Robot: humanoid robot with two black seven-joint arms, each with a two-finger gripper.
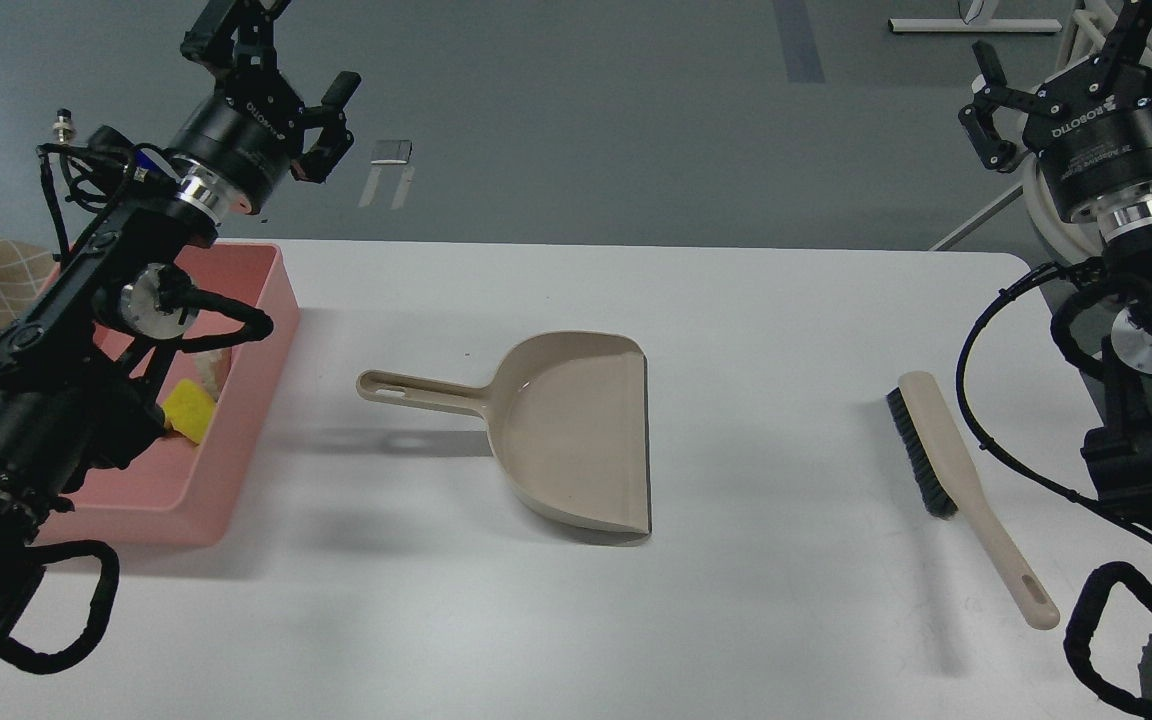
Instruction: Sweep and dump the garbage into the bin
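White table (786,620) surface is largely bare across its centre and near edge. Salmon-pink bin (236,440) sits at the left edge, partly covered by the left arm; inside it lie the yellow scrap (191,410) and, just beyond it, a pale slice (214,362), mostly hidden. Beige dustpan (576,430) lies flat at the centre, handle pointing left toward the bin, apart from it. Brush (966,480) lies near the right edge, bristles facing left, well apart from the dustpan. Left gripper (281,85) is raised beyond the far left corner, fingers spread wide, empty. Right gripper (1056,45) hangs beyond the far right corner, empty, both fingers showing, spread wide.
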